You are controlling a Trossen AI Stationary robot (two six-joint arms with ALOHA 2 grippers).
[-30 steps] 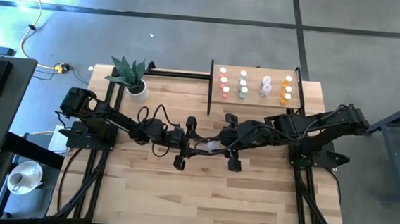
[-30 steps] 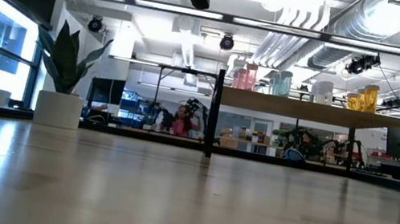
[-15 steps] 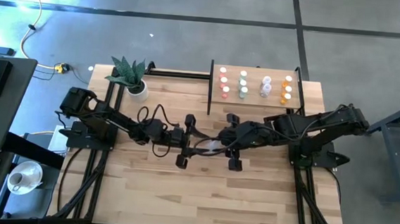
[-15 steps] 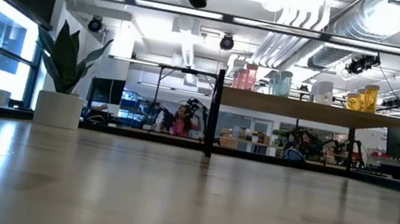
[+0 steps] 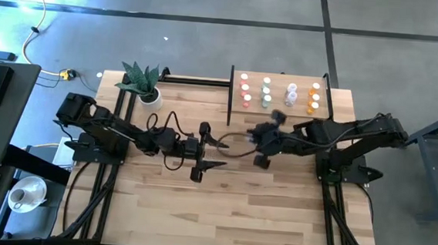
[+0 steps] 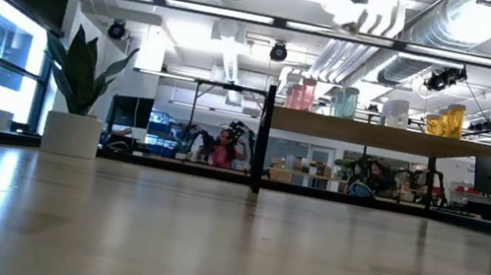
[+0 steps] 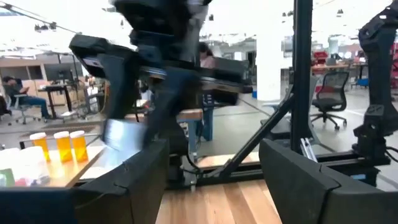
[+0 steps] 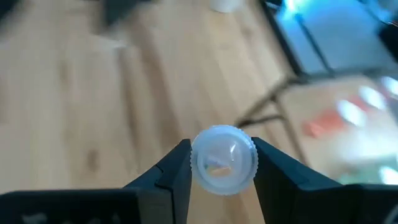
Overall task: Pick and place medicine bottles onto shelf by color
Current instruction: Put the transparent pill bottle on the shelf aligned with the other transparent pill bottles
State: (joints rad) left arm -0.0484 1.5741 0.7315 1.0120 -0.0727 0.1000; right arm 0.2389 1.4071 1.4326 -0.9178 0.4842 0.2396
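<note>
In the right wrist view a small clear bottle [image 8: 222, 160] shows end-on, with my right gripper [image 8: 221, 163] shut on it. In the high view that gripper [image 5: 258, 138] is blurred above the table's middle, just near of the shelf [image 5: 282, 110]. The shelf carries medicine bottles in columns: red [image 5: 244, 89], green [image 5: 266, 92], clear [image 5: 290, 93] and orange [image 5: 314, 97]. My left gripper [image 5: 218, 153] stands open to the left of the right one, nothing between its fingers [image 7: 143, 180]. My right gripper pinches the clear bottle between its two fingers, one on each side of the round ridged rim [image 8: 194, 163]. The bottle's round end faces the wrist camera. It is lifted clear of the table.
A potted green plant [image 5: 146, 83] stands at the table's far left. The shelf's black frame post [image 5: 230, 96] rises at its left end. Bare plank tabletop [image 5: 228, 216] lies on the near side of both arms.
My left gripper has opened and let go where the two grippers met above the table's middle. My right gripper has swung away toward the shelf with the bottle, turning and tipping as it went.
</note>
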